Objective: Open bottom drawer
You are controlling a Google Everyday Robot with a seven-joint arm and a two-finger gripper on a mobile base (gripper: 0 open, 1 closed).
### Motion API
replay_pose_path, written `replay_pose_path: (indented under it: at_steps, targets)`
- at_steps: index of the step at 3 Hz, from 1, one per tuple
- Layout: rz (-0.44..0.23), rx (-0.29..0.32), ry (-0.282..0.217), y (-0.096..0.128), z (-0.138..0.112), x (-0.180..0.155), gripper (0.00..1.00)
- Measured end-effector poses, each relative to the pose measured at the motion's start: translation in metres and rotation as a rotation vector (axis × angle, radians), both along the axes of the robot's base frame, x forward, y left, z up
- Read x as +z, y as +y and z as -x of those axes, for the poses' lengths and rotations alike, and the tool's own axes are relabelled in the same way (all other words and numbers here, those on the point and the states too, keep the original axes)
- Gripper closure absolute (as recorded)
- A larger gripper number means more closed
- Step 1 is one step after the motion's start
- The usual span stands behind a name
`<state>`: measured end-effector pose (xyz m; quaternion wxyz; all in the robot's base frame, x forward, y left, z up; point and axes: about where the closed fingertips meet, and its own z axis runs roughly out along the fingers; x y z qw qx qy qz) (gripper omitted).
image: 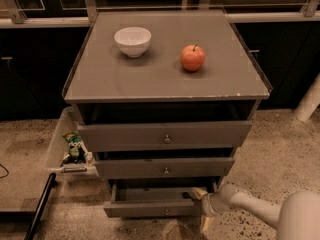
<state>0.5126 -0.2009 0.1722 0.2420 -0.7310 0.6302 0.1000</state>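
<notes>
My claw (pixel 202 209) at bottom drawer (pixel 150 210) front's right end — placed for pulling | grip: cannot tell | drawer partly out

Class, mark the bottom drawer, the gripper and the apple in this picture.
bottom drawer (pixel 145 210): camera view, on its flat front panel, left of centre.
gripper (pixel 202 208): camera view, on its front end, at the drawer's right corner.
apple (pixel 192 58): camera view, middle of its red skin.
</notes>
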Motion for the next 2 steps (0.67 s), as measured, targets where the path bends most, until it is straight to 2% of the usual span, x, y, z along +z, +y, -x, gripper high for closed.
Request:
replay_pose_path:
  at_steps: [1, 2]
  targets:
    - [0.009, -0.009, 0.001, 0.002, -0.012, -0.01, 0.0]
    - [0.009, -0.014, 0.013, -0.001, -0.014, -0.02, 0.0]
